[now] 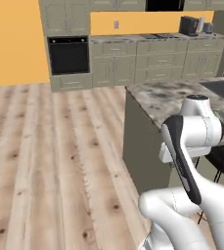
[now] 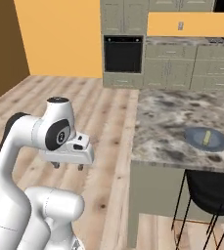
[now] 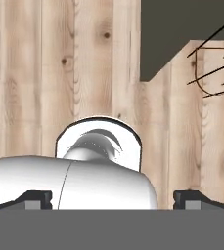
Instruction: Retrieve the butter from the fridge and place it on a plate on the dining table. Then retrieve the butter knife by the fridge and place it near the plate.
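Pincer (image 2: 68,166) open, butter (image 2: 207,137) plated apart.

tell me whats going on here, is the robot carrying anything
No. The arm is tucked in beside the dining table with its hand open and empty, pointing down at the wood floor. The butter already lies on the plate on the marble top, so that part looks done. The butter knife is not by the plate yet.
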Robot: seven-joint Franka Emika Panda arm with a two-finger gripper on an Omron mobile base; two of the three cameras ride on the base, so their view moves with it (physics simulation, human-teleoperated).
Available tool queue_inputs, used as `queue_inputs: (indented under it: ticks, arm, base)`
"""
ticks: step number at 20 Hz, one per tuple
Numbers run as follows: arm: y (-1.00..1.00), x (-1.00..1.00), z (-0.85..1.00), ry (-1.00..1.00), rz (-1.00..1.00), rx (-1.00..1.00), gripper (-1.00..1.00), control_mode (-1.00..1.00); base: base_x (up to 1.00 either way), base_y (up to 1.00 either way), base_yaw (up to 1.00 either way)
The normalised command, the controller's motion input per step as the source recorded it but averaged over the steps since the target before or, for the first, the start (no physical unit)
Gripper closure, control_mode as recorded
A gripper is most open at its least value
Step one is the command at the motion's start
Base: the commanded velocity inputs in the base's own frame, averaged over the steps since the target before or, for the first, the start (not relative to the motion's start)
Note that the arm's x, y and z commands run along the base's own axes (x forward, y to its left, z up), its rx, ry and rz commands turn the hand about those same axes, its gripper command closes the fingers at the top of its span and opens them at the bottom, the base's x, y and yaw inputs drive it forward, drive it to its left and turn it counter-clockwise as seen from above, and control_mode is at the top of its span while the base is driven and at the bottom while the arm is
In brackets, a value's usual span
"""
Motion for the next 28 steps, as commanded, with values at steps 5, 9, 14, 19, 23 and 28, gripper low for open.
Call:
queue_inputs:
  ticks: [5, 9, 14, 19, 23, 28]
  arm:
    - [0.0, 0.0, 0.0, 0.0, 0.0, 0.0, -1.0, 1.0]
    - [0.0, 0.0, 0.0, 0.0, 0.0, 0.0, -1.0, 1.0]
    - [0.0, 0.0, 0.0, 0.0, 0.0, 0.0, -1.0, 1.0]
    - [0.0, 0.0, 0.0, 0.0, 0.0, 0.0, -1.0, 1.0]
    - [0.0, 0.0, 0.0, 0.0, 0.0, 0.0, -1.0, 1.0]
    - [0.0, 0.0, 0.0, 0.0, 0.0, 0.0, -1.0, 1.0]
  base:
    - [0.33, 1.0, 0.0]
    - [0.4, 1.0, 0.0]
    - [0.54, 0.98, -0.1]
    - [0.56, 0.62, -0.14]
    - [0.99, 0.58, -0.21]
    - [1.0, 0.47, -0.23]
